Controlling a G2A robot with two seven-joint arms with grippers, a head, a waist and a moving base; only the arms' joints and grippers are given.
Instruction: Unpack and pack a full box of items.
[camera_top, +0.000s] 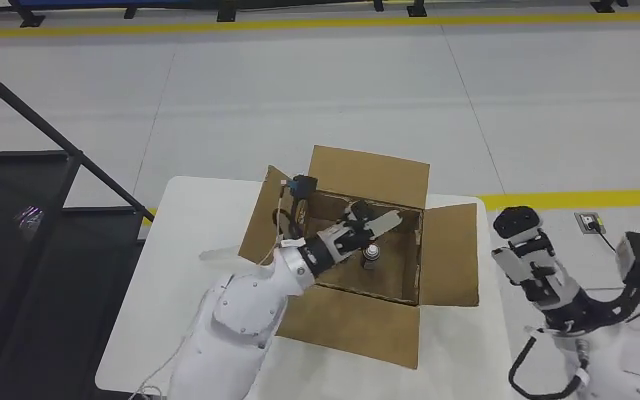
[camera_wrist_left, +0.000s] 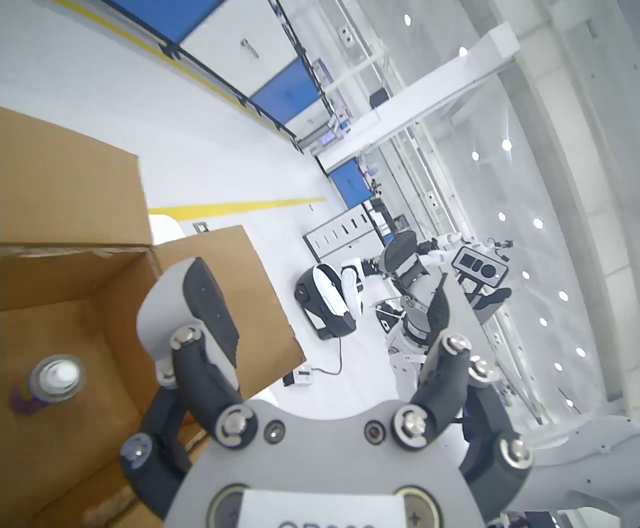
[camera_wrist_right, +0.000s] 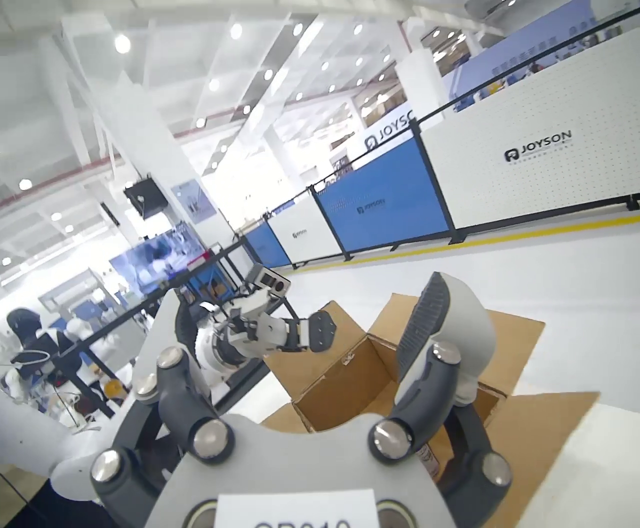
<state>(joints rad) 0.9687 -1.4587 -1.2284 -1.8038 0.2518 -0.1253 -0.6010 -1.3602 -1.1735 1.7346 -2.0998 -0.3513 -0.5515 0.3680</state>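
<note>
The left tool (camera_top: 375, 221) is over the open cardboard box (camera_top: 350, 322) in the middle of the top view, with its fingers wide apart and nothing between them. A small bottle (camera_top: 371, 257) stands upright on the box floor, just below the tool in the frame. The right tool (camera_top: 522, 235), also wide and empty, is at the right of the frame, apart from the box.

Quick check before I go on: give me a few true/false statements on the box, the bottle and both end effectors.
1. The left end effector is over the opening of the cardboard box. True.
2. A bottle stands upright inside the box. True.
3. The left end effector grips the bottle. False: it is open and the bottle stands apart from it.
4. The right end effector is inside the box. False: it is outside the box, off to one side, and open.
</note>
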